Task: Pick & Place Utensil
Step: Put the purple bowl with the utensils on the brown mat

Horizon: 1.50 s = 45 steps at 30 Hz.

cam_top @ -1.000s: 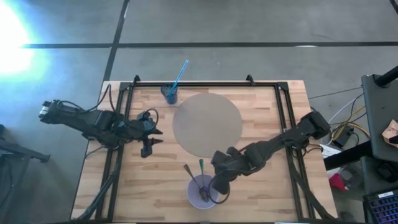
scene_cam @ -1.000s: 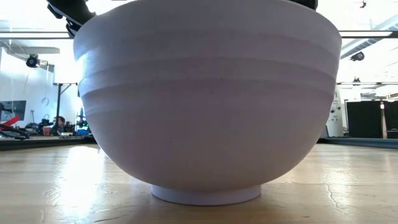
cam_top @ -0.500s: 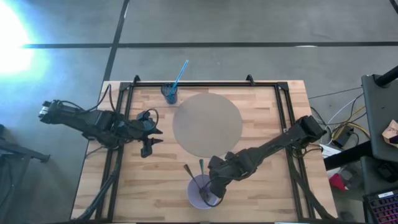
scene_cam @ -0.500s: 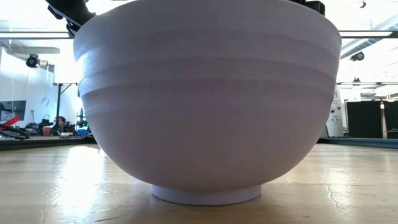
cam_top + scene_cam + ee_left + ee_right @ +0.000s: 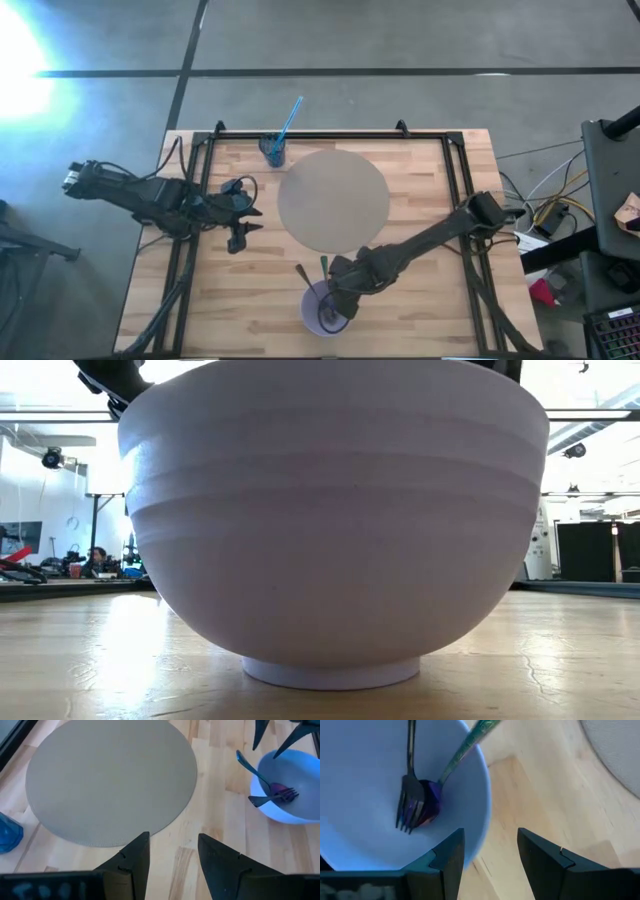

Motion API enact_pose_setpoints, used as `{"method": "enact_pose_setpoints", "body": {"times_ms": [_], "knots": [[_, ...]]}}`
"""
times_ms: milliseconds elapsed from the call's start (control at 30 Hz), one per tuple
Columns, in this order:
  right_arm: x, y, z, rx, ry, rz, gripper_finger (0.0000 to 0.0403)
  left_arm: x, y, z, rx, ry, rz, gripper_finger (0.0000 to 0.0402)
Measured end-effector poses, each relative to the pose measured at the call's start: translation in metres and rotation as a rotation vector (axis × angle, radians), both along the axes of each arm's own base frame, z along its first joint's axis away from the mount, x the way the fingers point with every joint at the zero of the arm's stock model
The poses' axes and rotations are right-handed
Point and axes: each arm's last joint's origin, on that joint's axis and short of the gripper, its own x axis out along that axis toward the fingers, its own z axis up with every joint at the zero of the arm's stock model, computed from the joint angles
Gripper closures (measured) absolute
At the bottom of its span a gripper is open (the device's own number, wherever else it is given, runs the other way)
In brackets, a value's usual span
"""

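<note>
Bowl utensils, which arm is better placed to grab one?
Right. Its open pincer hangs over the bowl holding the fork and spoon; the left pincer waits beside the round mat.

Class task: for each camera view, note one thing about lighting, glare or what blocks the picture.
High view: white glare burns out the floor at the picture's left edge. Low view: the bowl fills the frame, hiding the table beyond; bright windows behind. Right wrist view: the right gripper fingers hide part of the bowl's rim.

Open wood between round mat and bowl; fork and spoon handles across the bowl's mouth.
</note>
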Motion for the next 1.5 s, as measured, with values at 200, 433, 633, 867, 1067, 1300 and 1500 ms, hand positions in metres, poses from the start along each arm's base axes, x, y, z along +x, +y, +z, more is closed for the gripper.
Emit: {"method": "enact_pose_setpoints", "body": {"times_ms": [200,433,633,867,1067,1300,1500], "knots": [[0.005,0.001,-0.002,0.011,-0.018,0.013,0.0225,0.000,0.000,0.000,-0.001,0.003,0.002,0.0243],[0.009,-0.003,-0.004,0.006,-0.026,0.023,0.0235,0.000,0.000,0.000,0.000,0.004,0.001,0.0243],[0.009,-0.008,-0.009,-0.001,-0.014,0.011,0.0253,0.000,0.000,0.000,0.000,0.005,0.001,0.0243],[0.007,-0.009,-0.019,0.002,-0.016,0.006,0.0268,0.000,0.000,0.000,0.000,0.005,0.001,0.0243],[0.008,-0.009,-0.019,0.004,-0.020,0.005,0.0289,0.000,0.000,0.000,0.000,0.005,0.001,0.0243],[0.008,-0.009,-0.019,0.005,-0.023,0.006,0.0338,0.000,0.000,0.000,0.001,0.005,0.001,0.0243],[0.008,-0.009,-0.019,0.004,-0.023,0.010,0.0383,0.000,0.000,0.000,0.001,0.005,0.001,0.0243]]}}
